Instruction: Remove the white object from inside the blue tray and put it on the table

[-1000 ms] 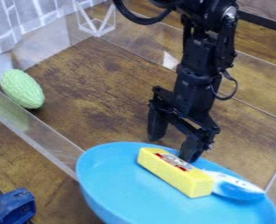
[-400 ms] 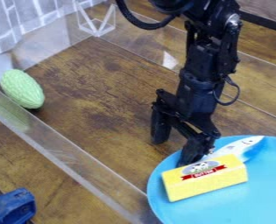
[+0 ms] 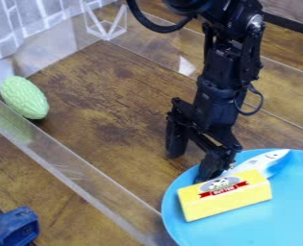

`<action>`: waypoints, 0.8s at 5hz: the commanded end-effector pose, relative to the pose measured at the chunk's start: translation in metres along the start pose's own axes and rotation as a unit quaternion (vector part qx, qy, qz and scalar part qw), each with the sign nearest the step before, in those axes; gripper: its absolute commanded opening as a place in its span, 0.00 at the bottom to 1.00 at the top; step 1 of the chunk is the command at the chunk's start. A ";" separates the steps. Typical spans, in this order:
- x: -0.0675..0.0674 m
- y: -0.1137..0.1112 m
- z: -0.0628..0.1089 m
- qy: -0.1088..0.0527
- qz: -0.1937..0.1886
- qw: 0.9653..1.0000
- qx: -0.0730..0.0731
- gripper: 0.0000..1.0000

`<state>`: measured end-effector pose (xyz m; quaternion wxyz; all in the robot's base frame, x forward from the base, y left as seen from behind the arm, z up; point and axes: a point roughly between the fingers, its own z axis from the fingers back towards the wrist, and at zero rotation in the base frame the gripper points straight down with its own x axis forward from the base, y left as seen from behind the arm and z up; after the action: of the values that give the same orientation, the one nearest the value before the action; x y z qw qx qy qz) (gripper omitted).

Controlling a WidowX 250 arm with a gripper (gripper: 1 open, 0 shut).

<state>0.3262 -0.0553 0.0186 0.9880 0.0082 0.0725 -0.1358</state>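
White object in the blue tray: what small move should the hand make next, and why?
Probably shift the open hand toward the white object by the blue tray's far rim. The hand sits at the tray's edge, empty, beside the yellow block.

The tray [image 3: 192, 216] sits on the counter [image 3: 102, 106] at the lower right, running out of view. In it lies a block [image 3: 224, 196], tilted, with the small object [image 3: 263, 162] behind it near the tray's far rim. The tool [image 3: 199, 152] stands just behind the tray's left edge, its right finger over the rim. A gourd [image 3: 24, 97] lies far left, well apart. A clear wall [image 3: 58, 154] runs along the counter's near edge.
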 end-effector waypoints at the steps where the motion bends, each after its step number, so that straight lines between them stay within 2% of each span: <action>1: 0.004 -0.013 0.000 -0.012 -0.031 0.999 -0.001 1.00; 4: 0.005 -0.023 0.000 -0.013 -0.048 0.999 -0.009 1.00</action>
<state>0.3243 -0.0638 0.0189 0.9860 0.0002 0.0728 -0.1501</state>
